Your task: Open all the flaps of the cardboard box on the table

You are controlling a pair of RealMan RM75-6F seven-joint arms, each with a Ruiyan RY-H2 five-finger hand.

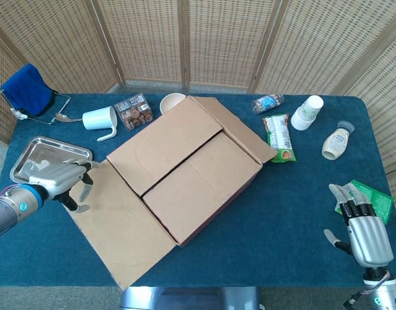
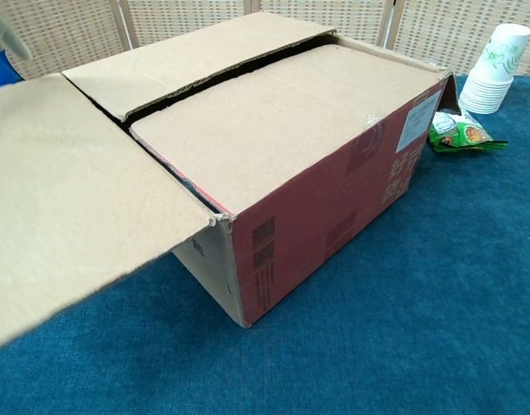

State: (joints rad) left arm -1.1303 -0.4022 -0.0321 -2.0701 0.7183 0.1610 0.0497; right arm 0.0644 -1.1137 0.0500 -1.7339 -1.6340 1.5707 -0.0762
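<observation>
The box [image 1: 185, 171] sits mid-surface with its long outer flap [image 1: 117, 223] folded out flat toward the left hand [image 1: 59, 182], which rests at that flap's far edge, fingers curled, gripping nothing plainly; the right hand [image 1: 362, 229] hangs open, well apart.

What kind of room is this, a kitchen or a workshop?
Neither, probably: it looks like a staged test area. Wicker screens fence off a blue-clothed table strewn with unrelated props: a cardboard box, paper cups, a metal tray.
</observation>
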